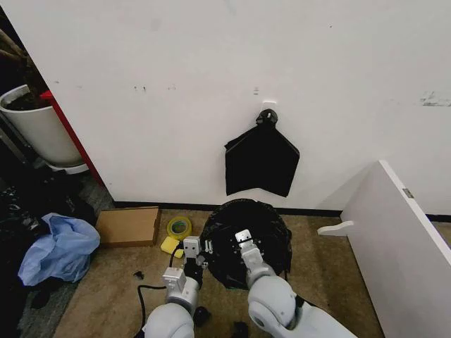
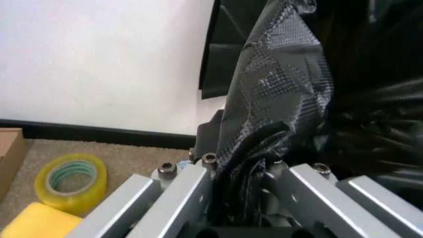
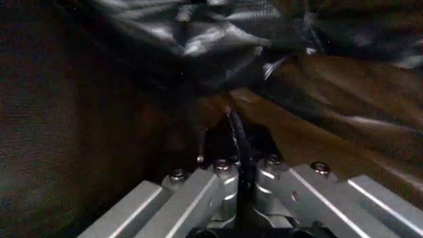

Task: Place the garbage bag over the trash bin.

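A: How are the fingers of the left gripper (image 2: 241, 198)?

B: They are closed on a fold of the garbage bag (image 2: 278, 99). In the left wrist view the black plastic goes down between the two metal fingers (image 2: 182, 191) and is pinched there. The bag rises from them, wrinkled and glossy.

A: And the right gripper (image 3: 241, 186)?

B: The same. In the right wrist view its fingers (image 3: 211, 193) stand close together with a thin edge of the black film caught between them. Around it there is dark plastic on all sides.

A: Where is the bag then?

B: In the head view the garbage bag (image 1: 264, 218) lies over a round shape on the floor, just before the wall. This should be the trash bin, but the plastic covers it and I cannot see its white surface. The left gripper (image 1: 192, 248) holds the bag at the left rim, and the right gripper (image 1: 244, 239) holds it more to the middle, over the opening.

A: What is near it?

B: A flat black bundle (image 1: 261, 160) hangs on the wall above. On the floor to the left there are a yellow tape roll (image 1: 179, 227), a yellow sponge (image 1: 170, 245), a cardboard box (image 1: 128, 226) and, farther away, a light blue plastic heap (image 1: 58, 246).
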### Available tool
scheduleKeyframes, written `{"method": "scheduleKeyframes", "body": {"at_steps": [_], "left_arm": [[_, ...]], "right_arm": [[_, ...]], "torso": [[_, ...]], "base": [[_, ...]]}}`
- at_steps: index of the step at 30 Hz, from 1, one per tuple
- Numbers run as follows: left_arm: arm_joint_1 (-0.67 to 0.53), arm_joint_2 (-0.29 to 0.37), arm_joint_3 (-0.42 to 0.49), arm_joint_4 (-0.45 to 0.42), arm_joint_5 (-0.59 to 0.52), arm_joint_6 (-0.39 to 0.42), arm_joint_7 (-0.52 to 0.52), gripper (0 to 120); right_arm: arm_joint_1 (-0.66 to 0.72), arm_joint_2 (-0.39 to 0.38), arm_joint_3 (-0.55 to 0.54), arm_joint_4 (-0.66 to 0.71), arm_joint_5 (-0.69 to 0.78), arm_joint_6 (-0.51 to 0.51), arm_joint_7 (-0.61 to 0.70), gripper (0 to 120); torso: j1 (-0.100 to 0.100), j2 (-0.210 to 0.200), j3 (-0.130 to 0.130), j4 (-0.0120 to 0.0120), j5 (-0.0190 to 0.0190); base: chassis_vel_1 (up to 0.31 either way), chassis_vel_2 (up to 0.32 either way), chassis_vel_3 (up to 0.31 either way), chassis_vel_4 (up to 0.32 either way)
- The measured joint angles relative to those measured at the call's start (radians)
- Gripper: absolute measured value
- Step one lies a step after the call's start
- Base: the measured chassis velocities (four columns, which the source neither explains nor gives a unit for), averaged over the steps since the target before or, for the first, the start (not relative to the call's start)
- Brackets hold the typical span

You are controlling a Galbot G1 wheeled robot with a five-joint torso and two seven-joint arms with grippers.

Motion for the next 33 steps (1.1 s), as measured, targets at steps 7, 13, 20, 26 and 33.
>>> {"method": "scheduleKeyframes", "body": {"at_steps": [7,13,20,26,33], "left_arm": [[0.009,0.001,0.005,-0.005,0.011,-0.005,0.009,0],[0.003,-0.004,0.021,0.001,0.014,-0.006,0.01,0],[0.009,0.01,0.023,-0.002,0.036,-0.023,0.028,0],[0.028,0.023,0.023,-0.012,0.068,-0.039,0.049,0],[0.021,0.023,0.026,-0.011,0.089,-0.033,0.05,0]], "right_arm": [[-0.005,-0.004,0.036,-0.072,-0.234,0.099,-0.063,0],[-0.023,-0.009,0.041,-0.027,-0.159,0.111,-0.084,0],[-0.005,-0.016,0.028,0.068,0.191,-0.024,-0.01,0],[0.03,-0.011,0.012,-0.044,0.005,0.023,-0.082,0],[0.053,-0.03,-0.036,-0.089,-0.042,-0.049,-0.078,0]], "torso": [[0.0,0.0,0.0,-0.0002,0.0],[0.0,0.0,0.0,-0.0002,0.0],[0.0,0.0,0.0,0.0,-0.0001],[0.0,0.0,0.0,0.0,0.0001],[0.0,0.0,0.0,-0.0005,-0.0001]], "base": [[0.0,0.0,0.0,0.0],[0.0,0.0,0.0,0.0],[0.0,0.0,0.0,0.0],[0.0,0.0,0.0,0.0],[0.0,0.0,0.0,0.0]]}}
